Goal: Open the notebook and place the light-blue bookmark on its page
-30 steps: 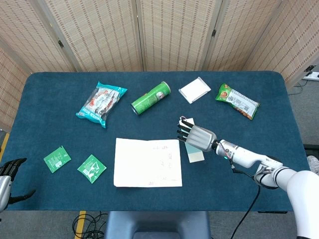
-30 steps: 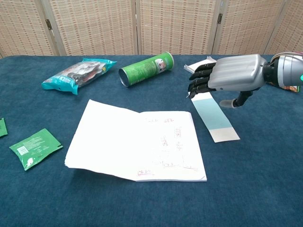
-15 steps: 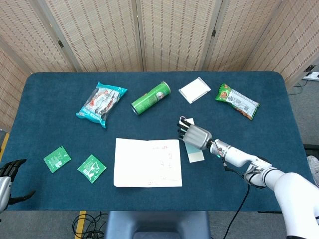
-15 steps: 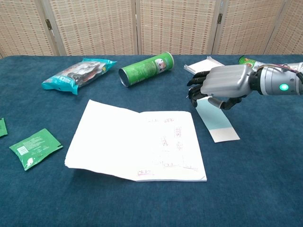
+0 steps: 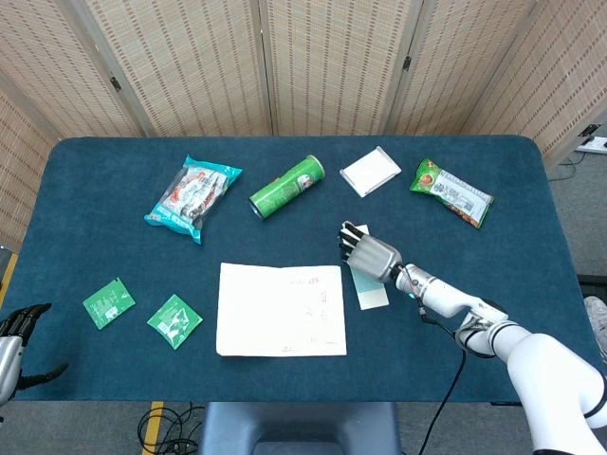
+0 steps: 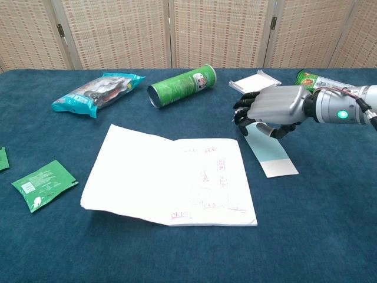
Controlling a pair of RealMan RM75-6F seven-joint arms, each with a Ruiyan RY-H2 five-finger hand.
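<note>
Right hand (image 6: pixel 274 109): lowered since a second ago onto far end of light-blue bookmark (image 6: pixel 268 152), my fingers curled downward, grasp uncertain; notebook (image 6: pixel 171 177) lies open left, awaiting it.

We seem to be in a staged test room, not a home: folding woven screens (image 5: pixel 332 66) close off the top of the frame, a table (image 5: pixel 85 190) covered in dark blue cloth fills the middle, and cables (image 5: pixel 171 427) lie on grey floor at the bottom edge.
</note>
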